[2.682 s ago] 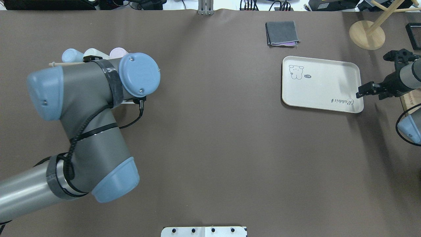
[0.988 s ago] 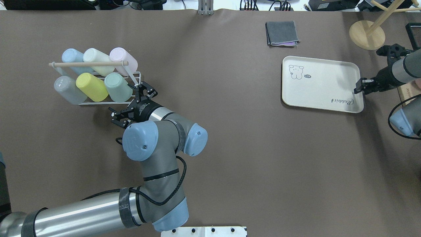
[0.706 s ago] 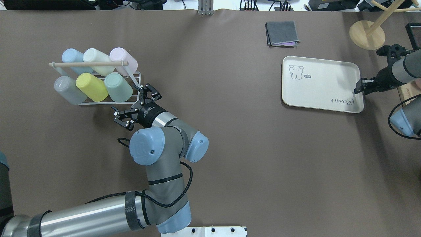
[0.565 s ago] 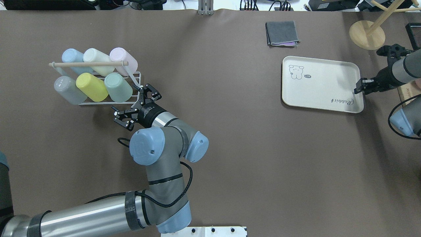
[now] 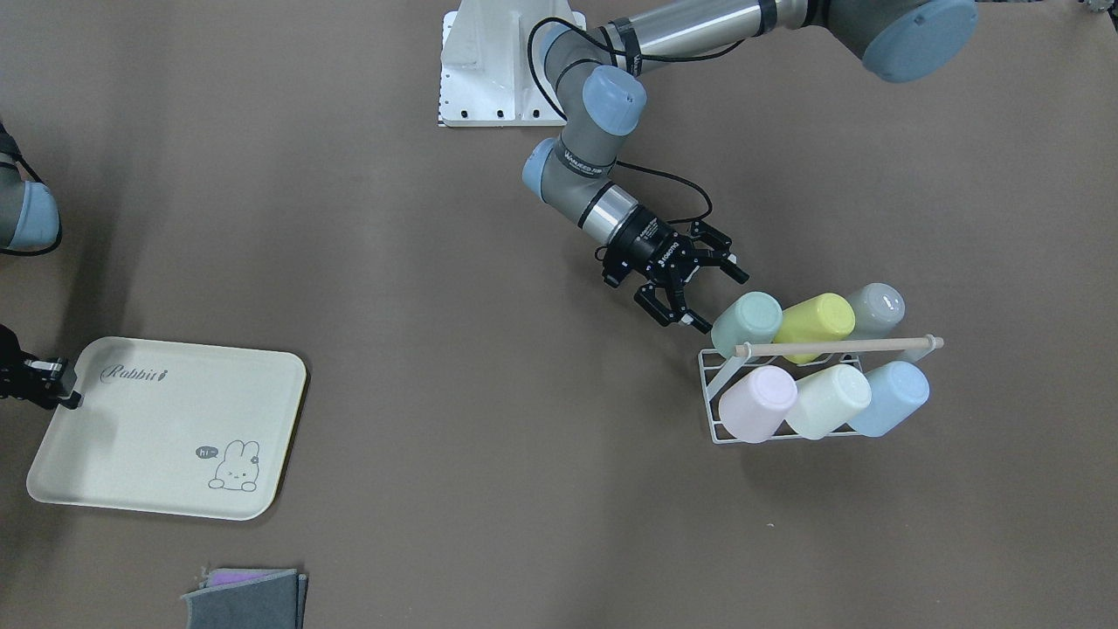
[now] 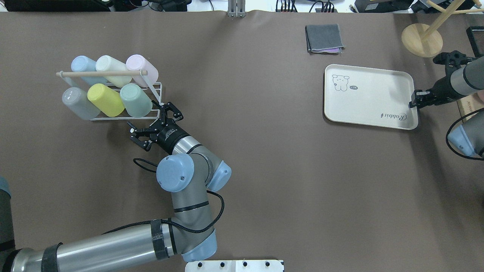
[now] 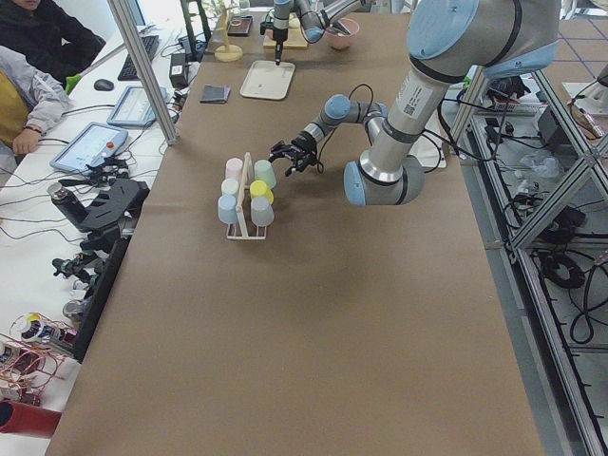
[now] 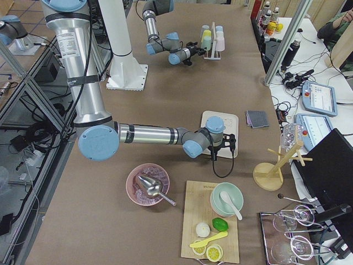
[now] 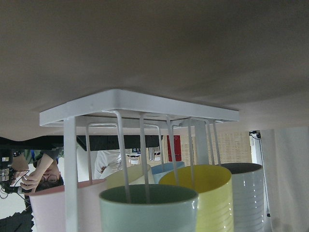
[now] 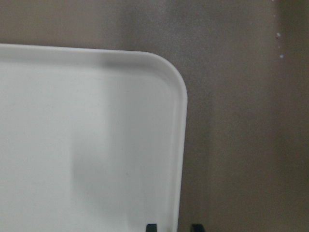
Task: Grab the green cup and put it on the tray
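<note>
My left hand (image 6: pixel 152 122) is spread wide open and holds nothing. It hovers low over the brown counter (image 6: pixel 264 158), just beside the white wire rack with a wooden rod on top (image 6: pixel 113 118). The small mint-green plastic cup (image 6: pixel 135 105) lies tilted in this rack, in the row nearer to me, at the end closest to my left hand. Its mouth points into the rack, as the left wrist view shows. My fingers are near the cup but not around the cup. Next to the mint-green cup in the same row lie a bright yellow plastic cup (image 6: pixel 105 99) and then a grey plastic cup (image 6: pixel 77 103). In the far row are a pale pink cup (image 6: pixel 141 70), a cream-white cup (image 6: pixel 112 70) and a light blue cup (image 6: pixel 84 65). The large cream rectangular tray with the rabbit drawing (image 6: pixel 372 94) lies flat on the counter on my right side, well apart from the rack. My right hand (image 6: pixel 413 103) is at the tray's edge, near the corner with the word "Rabbit". In the right wrist view one fingertip (image 10: pixel 151 226) shows on each side of the raised rim. The fingers are close together, but I cannot tell if they really press on the rim.
</note>
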Motion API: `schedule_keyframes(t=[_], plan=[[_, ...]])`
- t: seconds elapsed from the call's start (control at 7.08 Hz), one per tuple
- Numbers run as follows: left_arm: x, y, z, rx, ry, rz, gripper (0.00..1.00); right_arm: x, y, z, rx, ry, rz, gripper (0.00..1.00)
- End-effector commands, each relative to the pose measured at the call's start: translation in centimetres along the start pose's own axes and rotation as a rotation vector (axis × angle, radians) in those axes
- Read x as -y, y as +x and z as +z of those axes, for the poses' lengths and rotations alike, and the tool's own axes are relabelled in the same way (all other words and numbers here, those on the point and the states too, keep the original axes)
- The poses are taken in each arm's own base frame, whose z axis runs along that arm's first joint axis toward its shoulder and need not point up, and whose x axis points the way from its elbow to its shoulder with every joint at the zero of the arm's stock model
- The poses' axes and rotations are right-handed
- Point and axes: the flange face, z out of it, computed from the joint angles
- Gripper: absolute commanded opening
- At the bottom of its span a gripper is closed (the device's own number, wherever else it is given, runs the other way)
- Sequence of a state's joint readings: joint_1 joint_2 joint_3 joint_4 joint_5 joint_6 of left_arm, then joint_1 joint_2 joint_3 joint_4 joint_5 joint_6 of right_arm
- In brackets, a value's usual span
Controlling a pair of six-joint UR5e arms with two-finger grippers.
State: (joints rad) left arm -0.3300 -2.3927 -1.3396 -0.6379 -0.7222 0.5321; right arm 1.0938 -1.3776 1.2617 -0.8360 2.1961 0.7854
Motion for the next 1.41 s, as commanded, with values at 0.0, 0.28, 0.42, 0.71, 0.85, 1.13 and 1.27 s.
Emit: schedule_keyframes(t=[0.0, 0.28, 0.42, 0.71, 0.85, 1.13, 1.27], plan=[[0.5, 0.1, 0.7, -0.001, -0.021, -0.020, 0.97, 0.1, -0.1, 0.0, 0.000, 0.003, -0.001, 0.07], [0.4, 0.5, 1.1, -0.014, -0.044, -0.028, 0.90, 0.6, -1.2, -0.7, 0.018, 0.012, -0.012, 0.00], [0.5, 1.1, 1.6, -0.027, -0.073, -0.046, 0.90, 0.9, -2.3, -1.4, 0.037, 0.024, -0.029, 0.00], [-0.1, 0.8, 2.5, -0.031, -0.086, -0.062, 0.92, 1.7, -5.4, -3.8, 0.081, 0.065, -0.045, 0.00], [-0.2, 0.7, 2.6, -0.031, -0.084, -0.066, 0.94, 1.8, -6.8, -5.1, 0.106, 0.083, 0.001, 0.00], [-0.3, 0.5, 2.7, -0.013, -0.090, -0.068, 0.96, 1.9, -9.3, -7.6, 0.146, 0.123, -0.031, 0.00], [-0.2, 0.2, 2.6, 0.001, -0.081, -0.084, 0.97, 1.7, -10.5, -8.8, 0.174, 0.127, -0.029, 0.00]])
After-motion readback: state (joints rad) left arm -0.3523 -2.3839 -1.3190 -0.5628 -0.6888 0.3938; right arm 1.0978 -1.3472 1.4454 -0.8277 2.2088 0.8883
